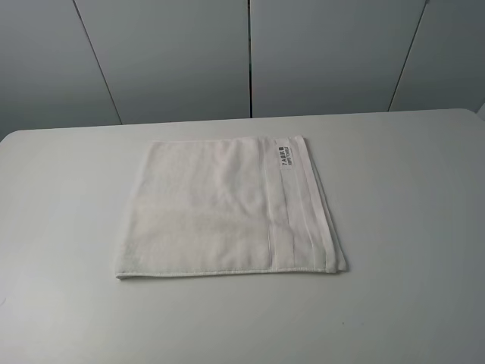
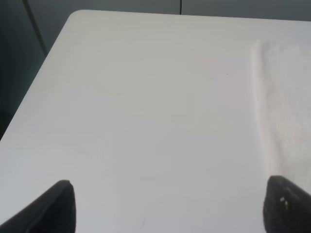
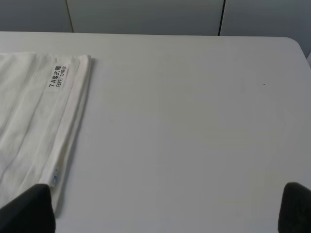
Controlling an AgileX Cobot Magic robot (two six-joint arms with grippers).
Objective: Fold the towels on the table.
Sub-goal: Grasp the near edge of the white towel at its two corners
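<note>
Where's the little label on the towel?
In the high view, the label sits near the towel's far right corner, along its banded edge.

Left claw point(image 2: 172, 206) spread wide, right claw point(image 3: 163, 208) spread wide, both empty

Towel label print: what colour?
Dark, near black, on a white label; clearest in the right wrist view.

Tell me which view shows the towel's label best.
Right wrist: the label sits close, with its dark print lines distinct. Exterior high shows it small, near the towel's far right corner, print unreadable. Left wrist shows only a plain towel edge, no label.
</note>
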